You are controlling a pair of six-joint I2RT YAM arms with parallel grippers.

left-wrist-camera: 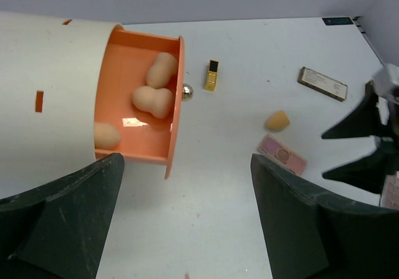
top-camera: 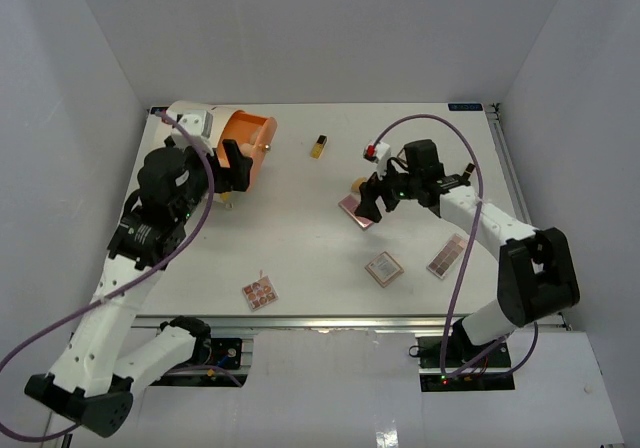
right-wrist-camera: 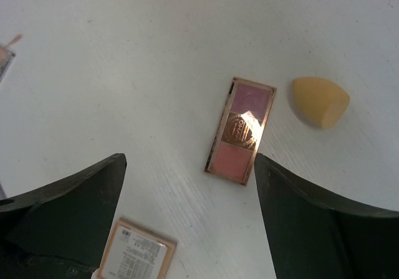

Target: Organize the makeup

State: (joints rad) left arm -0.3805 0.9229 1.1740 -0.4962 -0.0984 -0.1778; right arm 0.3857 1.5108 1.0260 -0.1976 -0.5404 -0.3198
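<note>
Right gripper (right-wrist-camera: pixel 190 223): jaws wide apart, nothing held, hovering over the pink palette (right-wrist-camera: pixel 241 129). The palette lies flat on the table (right-wrist-camera: pixel 124 55), centre-right in the wrist frame, long axis near vertical and closer to the right finger. A loose sponge (right-wrist-camera: pixel 321 101) sits just beside its upper right corner, not touching. A face-down palette (right-wrist-camera: pixel 137 251) is at lower left.

Likely step: pick up the pink palette. To do it well, shift so the palette is centred between the fingers, come straight down and close across the short width. It is thin, so the tips need to reach the table surface. Stay clear of the sponge.

Left gripper (left-wrist-camera: pixel 187 229): jaws apart, empty, high in front of the orange drawer (left-wrist-camera: pixel 177 104), which is pulled out of the cream cylinder (left-wrist-camera: pixel 50 73) at upper left. Three sponges (left-wrist-camera: pixel 153 100) lie in the drawer. The yellow bottle (left-wrist-camera: pixel 212 75) stands just right of the drawer knob (left-wrist-camera: pixel 187 92).

In the top view three more palettes (top-camera: pixel 384 268) lie at lower centre and lower right, well apart from the drawer.

Writing: the pink palette's middle pan has a gold embossed mark, letters not legible. The face-down palette carries a block of fine print, too small to read. No brand can be read.
</note>
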